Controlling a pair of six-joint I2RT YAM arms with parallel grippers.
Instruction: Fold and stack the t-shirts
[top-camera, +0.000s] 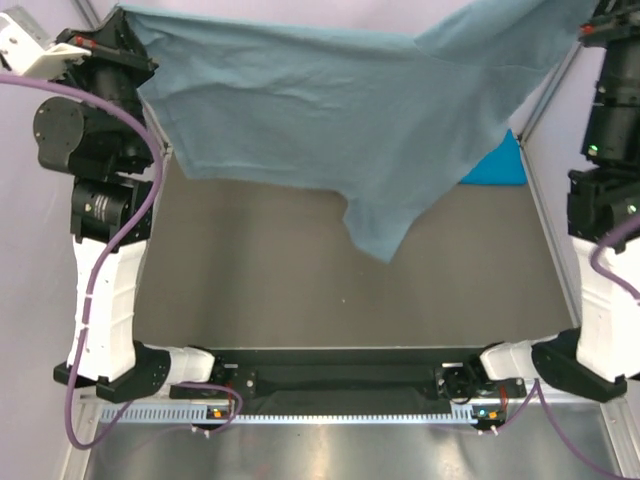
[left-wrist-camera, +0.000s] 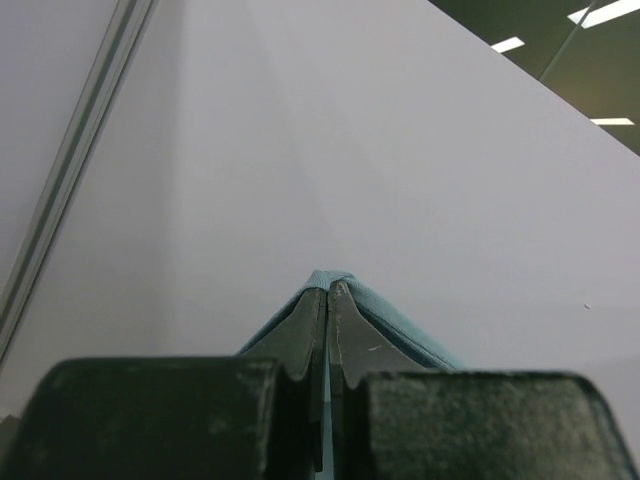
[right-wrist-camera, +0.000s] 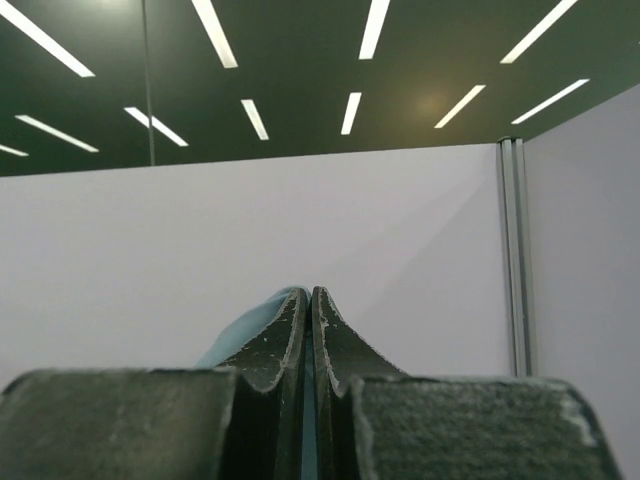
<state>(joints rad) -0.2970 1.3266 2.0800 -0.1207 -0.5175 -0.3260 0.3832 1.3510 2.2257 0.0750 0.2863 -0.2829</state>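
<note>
Close before us, our left jaws and right jaws pinch the grey-blue t-shirt (top-camera: 330, 110) — we hold it spread above the table (top-camera: 300, 290).

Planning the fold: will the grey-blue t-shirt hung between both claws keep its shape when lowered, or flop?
Probably floppy: the grey-blue t-shirt sags between the left claw and right claw, one part dangling. Likely light: two small pinches carry it. It may crumple on landing.

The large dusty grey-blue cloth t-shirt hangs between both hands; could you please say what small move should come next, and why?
Probably lower both together to lay it flat: the left hand and right hand are shut on the large dusty grey-blue cloth t-shirt, which hangs spread above the grey-brown table.
</note>
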